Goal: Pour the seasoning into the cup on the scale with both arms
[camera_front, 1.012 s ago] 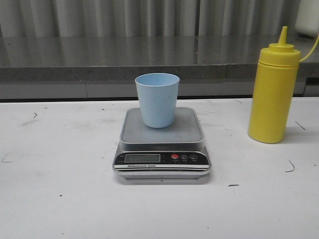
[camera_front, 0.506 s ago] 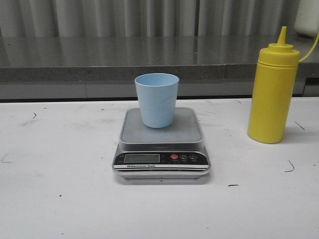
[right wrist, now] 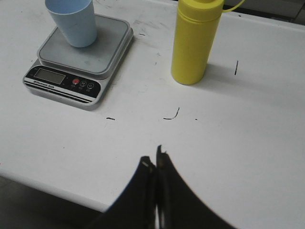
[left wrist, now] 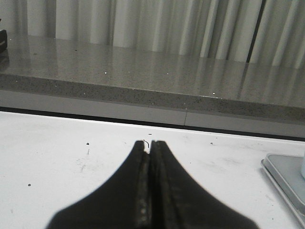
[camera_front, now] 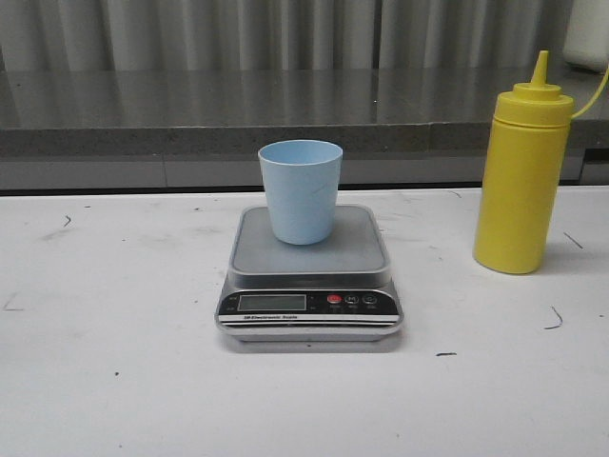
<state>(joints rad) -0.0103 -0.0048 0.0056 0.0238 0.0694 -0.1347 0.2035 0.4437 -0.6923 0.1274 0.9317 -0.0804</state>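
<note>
The task is at its very beginning, as I judge it. The cup (camera_front: 301, 190) stands upright on the scale (camera_front: 310, 249) at the middle of the table (camera_front: 114, 381), and the bottle (camera_front: 521, 171) stands upright at the right, well apart from the scale and untouched. The left gripper (left wrist: 149, 145) and the right gripper (right wrist: 154, 162) are both closed and hold nothing. Grasping, lifting and pouring are all left to do. The scale's front panel carries small white writing, too small to read, and its display looks blank.
</note>
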